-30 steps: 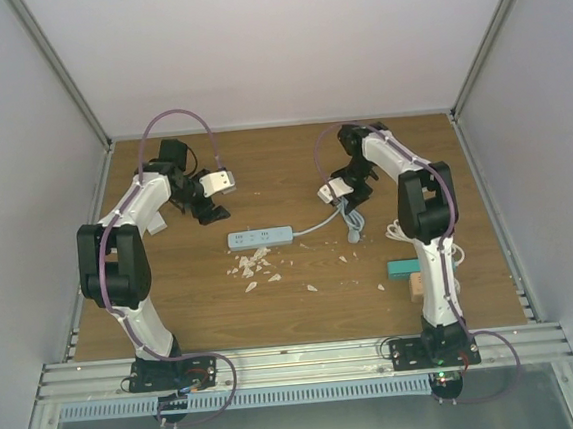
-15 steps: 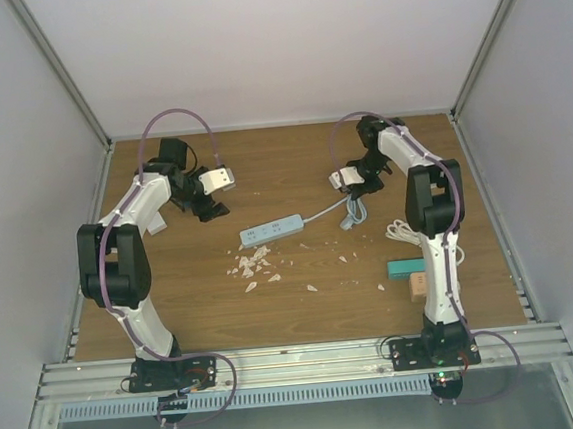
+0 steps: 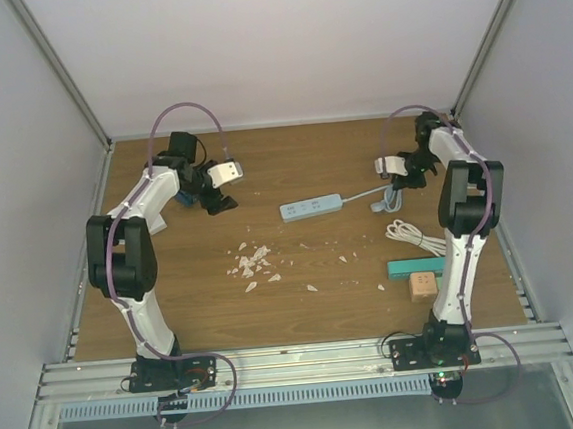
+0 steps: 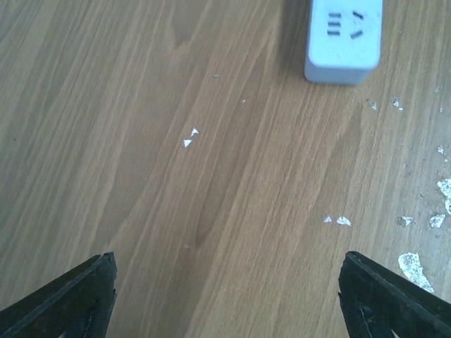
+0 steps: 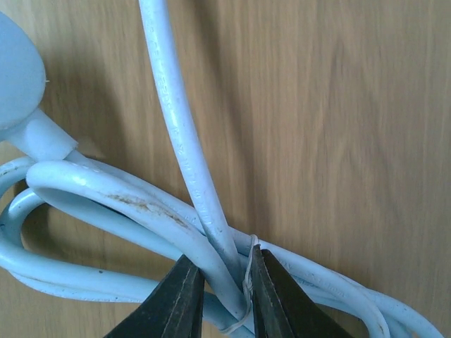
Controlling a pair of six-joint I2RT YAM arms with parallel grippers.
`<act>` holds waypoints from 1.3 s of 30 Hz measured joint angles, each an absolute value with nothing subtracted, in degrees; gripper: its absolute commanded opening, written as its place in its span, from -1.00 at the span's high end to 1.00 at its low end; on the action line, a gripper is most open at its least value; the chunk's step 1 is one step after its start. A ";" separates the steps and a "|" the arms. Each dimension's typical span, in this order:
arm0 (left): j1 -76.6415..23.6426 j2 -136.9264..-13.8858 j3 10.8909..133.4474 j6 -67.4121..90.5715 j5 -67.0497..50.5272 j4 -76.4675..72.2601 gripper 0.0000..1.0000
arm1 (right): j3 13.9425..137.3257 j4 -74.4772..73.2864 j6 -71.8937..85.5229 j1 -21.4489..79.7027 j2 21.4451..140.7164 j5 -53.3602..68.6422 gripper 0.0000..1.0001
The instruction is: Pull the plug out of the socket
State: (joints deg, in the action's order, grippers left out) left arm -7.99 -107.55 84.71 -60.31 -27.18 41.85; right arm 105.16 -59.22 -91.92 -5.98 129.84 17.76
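Top external, strip (image 3: 311, 207) dragged right w/ cable (image 3: 362, 196)

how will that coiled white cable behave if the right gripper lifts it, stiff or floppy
Probably floppy: the cable bundle lies in soft curved loops, which would likely sag. A thin tie seems to bind them, so they may stay bunched. The power strip on its lead looks light and would likely drag along.
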 measured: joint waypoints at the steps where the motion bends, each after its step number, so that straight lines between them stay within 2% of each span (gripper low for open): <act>1: -8.12 -107.70 84.90 -60.18 -27.20 41.82 -0.73 | 104.71 -58.70 -91.68 -7.11 129.60 17.69 0.61; 10: -9.50 -108.75 86.94 -59.22 -27.20 41.25 -0.73 | 103.44 -54.89 -91.66 -15.05 128.99 15.92 0.55; 12: -10.00 -108.90 86.94 -59.05 -27.20 41.28 -0.73 | 103.48 -53.98 -91.59 -16.69 128.99 15.22 0.34; 15: -10.50 -108.99 86.94 -58.92 -27.20 41.25 -0.73 | 104.53 -53.65 -89.78 -18.55 129.34 14.72 -0.18; 18: -10.70 -109.01 86.94 -58.87 -27.22 41.12 -0.73 | 106.08 -53.84 -87.53 -19.97 129.82 14.41 -0.40; 30: -10.79 -108.99 85.19 -58.00 -28.10 39.38 -0.73 | 102.63 -58.52 -77.17 -21.06 124.68 18.61 -0.81; 39: -10.83 -107.79 80.66 -57.82 -28.32 38.06 -0.73 | 97.49 -64.29 -74.15 -21.06 116.53 23.11 -0.80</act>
State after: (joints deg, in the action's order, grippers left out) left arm -10.83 -107.79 80.66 -57.82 -28.32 38.06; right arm 97.49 -64.29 -74.15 -21.06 116.53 23.11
